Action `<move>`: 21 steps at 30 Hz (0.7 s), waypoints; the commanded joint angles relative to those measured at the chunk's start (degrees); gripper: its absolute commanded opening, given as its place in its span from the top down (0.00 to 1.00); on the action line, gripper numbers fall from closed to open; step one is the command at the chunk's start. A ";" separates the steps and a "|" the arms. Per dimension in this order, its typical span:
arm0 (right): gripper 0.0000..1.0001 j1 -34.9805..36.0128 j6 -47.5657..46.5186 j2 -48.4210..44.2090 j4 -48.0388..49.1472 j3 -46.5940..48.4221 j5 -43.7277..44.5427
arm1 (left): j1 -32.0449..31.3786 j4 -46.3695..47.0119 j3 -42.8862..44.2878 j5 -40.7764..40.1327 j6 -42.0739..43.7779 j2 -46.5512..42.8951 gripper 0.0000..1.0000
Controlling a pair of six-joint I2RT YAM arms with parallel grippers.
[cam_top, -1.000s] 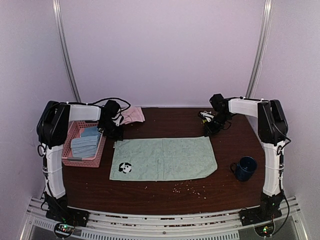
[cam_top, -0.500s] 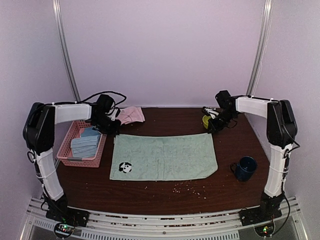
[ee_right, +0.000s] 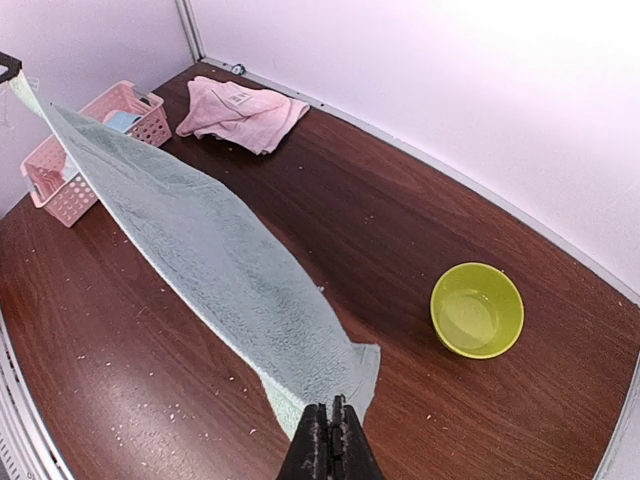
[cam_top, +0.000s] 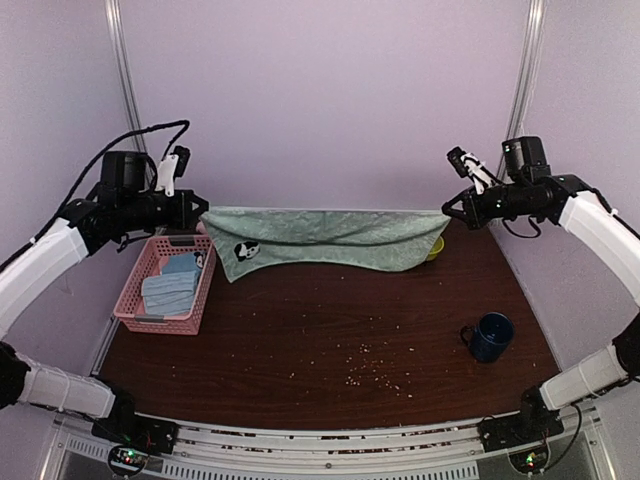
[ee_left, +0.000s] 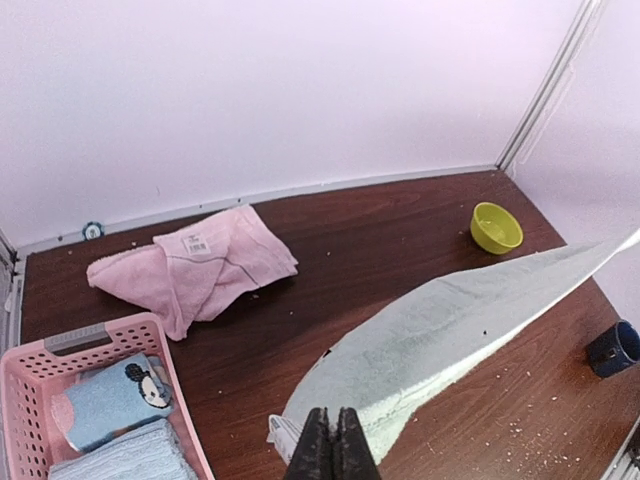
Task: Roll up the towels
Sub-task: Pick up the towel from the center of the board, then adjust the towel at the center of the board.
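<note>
Towel (cam_top: pixel 330 240) aloft between left tool (cam_top: pixel 201 208) and right tool (cam_top: pixel 447 210)

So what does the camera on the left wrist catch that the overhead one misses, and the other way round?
Only the left wrist view shows the crumpled pale pink cloth towel lying on the dark wooden table; from overhead the raised sage green cloth towel hides it. Only the overhead view shows the right gripper, shut on one corner, and the towel's panda patch. Both show the green towel stretched in the air, the left gripper shut on its corner, the pink plastic basket, the dark blue mug and the small yellow-green bowl.
</note>
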 commanded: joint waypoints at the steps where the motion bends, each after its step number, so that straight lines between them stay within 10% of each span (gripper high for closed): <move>1: 1.00 -0.27 -2.31 -8.81 -0.80 -4.38 -3.71 | 0.05 -0.91 -0.75 1.48 2.04 -8.40 1.00; 11: 0.99 -0.42 -5.47 -19.24 -7.05 -11.78 -12.30 | -0.21 -4.86 -3.13 6.93 0.41 -15.27 1.00; 21: 1.00 -0.43 -7.89 1.65 2.17 -18.24 2.02 | -0.21 5.81 -9.86 2.45 -4.05 8.96 1.00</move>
